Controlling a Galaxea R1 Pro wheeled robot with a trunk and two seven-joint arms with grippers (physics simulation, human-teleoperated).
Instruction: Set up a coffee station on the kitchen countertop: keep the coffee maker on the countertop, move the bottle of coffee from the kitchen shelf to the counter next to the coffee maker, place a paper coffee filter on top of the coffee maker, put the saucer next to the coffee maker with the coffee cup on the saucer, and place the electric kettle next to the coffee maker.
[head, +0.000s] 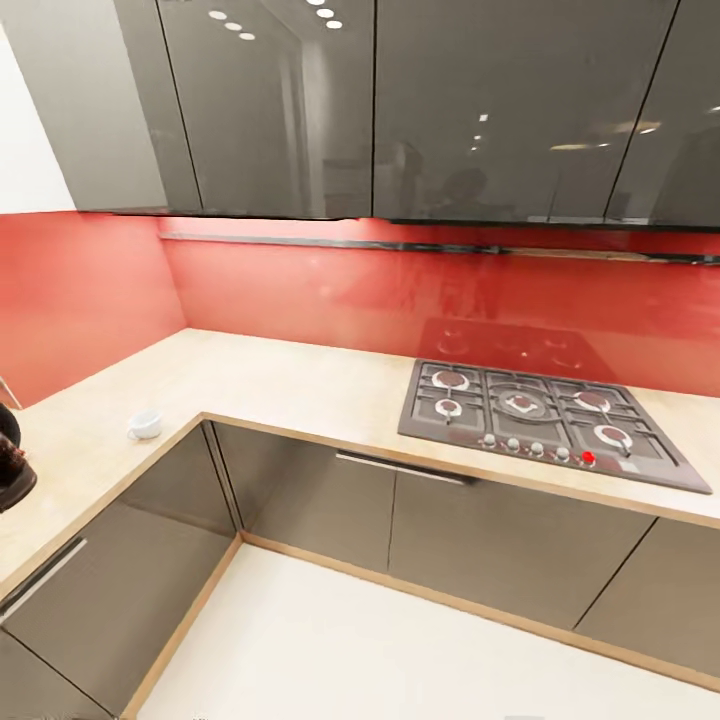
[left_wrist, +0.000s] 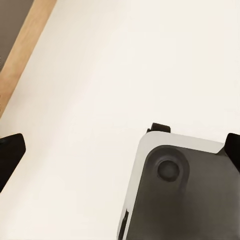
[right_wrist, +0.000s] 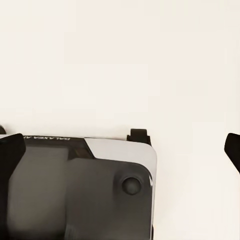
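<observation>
one coffee cup (head: 145, 424) near the countertop (head: 300, 385) inner corner edge, both tools' (left_wrist: 117, 145) (right_wrist: 120, 150) fingers spread, released, above open floor (head: 400, 650)

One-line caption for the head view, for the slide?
Corner countertop with a white coffee cup near its inner edge, gas hob at right, red backsplash.

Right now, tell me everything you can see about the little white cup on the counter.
The coffee cup is a small white cup, smooth and ceramic-looking, standing upright with its open mouth up. It sits directly on the light tan countertop, near the inner corner edge above the grey cabinet fronts. There is no saucer under it. A handle is too small to make out. Nothing else touches it; a dark rounded object at the picture's left edge stands apart from it.
</observation>
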